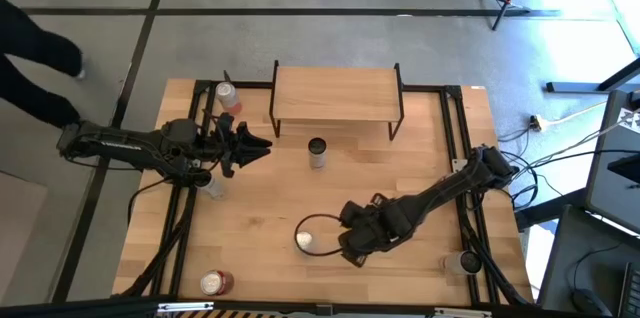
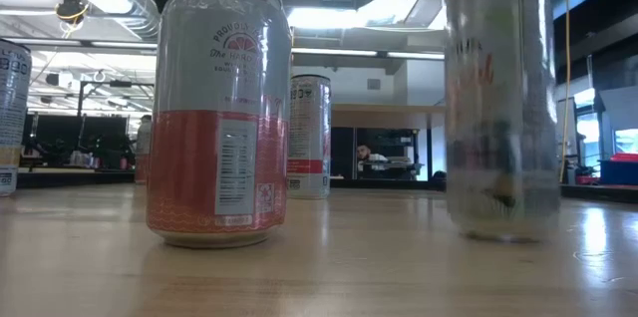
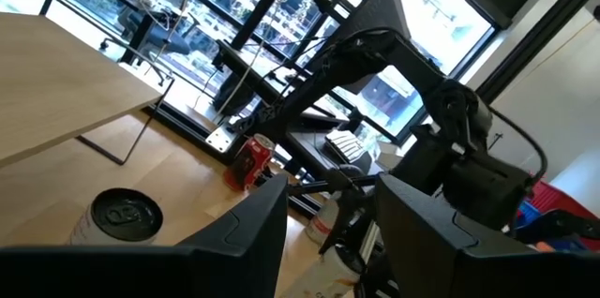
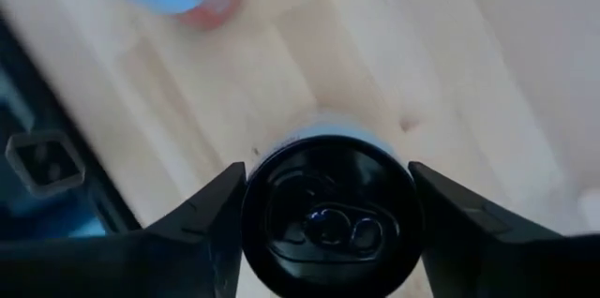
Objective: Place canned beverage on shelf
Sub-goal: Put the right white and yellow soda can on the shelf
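Orange-banded can point(image 2: 219, 108) nearest, label text unreadable; right tool point(image 4: 328, 218) pinches black-top can point(image 4: 328, 214); left tool point(image 1: 262, 145) narrow, near shelf point(image 1: 335, 95).

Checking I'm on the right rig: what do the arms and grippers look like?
Both arms are matte black and jointed, with black cables running along them. The left gripper has two black fingers tapering to points. The right gripper has two flat, wedge-shaped black fingers. No markings or labels are visible on either.
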`<control>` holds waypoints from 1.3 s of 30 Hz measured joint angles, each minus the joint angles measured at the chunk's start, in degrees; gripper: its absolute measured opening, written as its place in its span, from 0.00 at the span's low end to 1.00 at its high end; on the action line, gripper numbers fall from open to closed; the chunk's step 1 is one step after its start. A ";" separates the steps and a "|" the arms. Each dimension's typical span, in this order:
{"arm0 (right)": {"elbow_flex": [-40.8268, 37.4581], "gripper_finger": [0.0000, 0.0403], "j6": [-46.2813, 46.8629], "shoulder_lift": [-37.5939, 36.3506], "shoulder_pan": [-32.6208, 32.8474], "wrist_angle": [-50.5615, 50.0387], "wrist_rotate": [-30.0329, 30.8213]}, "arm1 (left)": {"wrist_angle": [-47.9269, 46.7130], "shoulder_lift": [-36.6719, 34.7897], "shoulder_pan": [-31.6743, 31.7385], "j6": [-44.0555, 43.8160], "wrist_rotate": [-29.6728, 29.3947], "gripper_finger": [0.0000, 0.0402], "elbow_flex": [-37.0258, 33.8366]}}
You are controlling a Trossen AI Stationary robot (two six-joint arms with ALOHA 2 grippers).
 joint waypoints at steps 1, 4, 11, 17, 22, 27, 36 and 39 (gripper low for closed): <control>0.51 0.54 -3.94 -0.13 -0.16 0.07 -0.19 | 0.00 0.00 0.00 0.00 0.31 0.39 0.00; 1.12 0.54 -14.74 -0.21 -0.30 -0.31 -0.57 | -0.02 0.00 0.00 0.02 1.96 0.39 0.00; 1.10 0.54 -33.55 -0.32 -2.58 -2.12 -1.09 | 0.00 0.00 -0.04 -0.15 7.78 0.39 0.00; 1.10 0.54 -48.14 -0.66 -6.07 -1.81 -3.04 | 0.00 0.00 -2.53 -1.86 10.87 0.39 0.00; 1.10 0.54 -56.96 -0.66 -8.79 0.19 -5.43 | 0.00 0.00 -4.63 -1.58 9.90 0.39 0.00; 1.10 0.54 -61.29 -0.66 -10.67 1.13 -8.98 | 0.01 0.00 -5.55 -1.56 7.66 0.39 0.00; 0.38 0.60 -64.76 -0.45 -11.07 3.37 -9.79 | 0.14 0.00 -6.12 -1.58 5.30 0.39 0.00; 0.38 0.60 -64.81 -0.21 -11.07 3.34 -10.14 | 0.76 0.00 -6.12 -1.57 5.27 0.39 0.00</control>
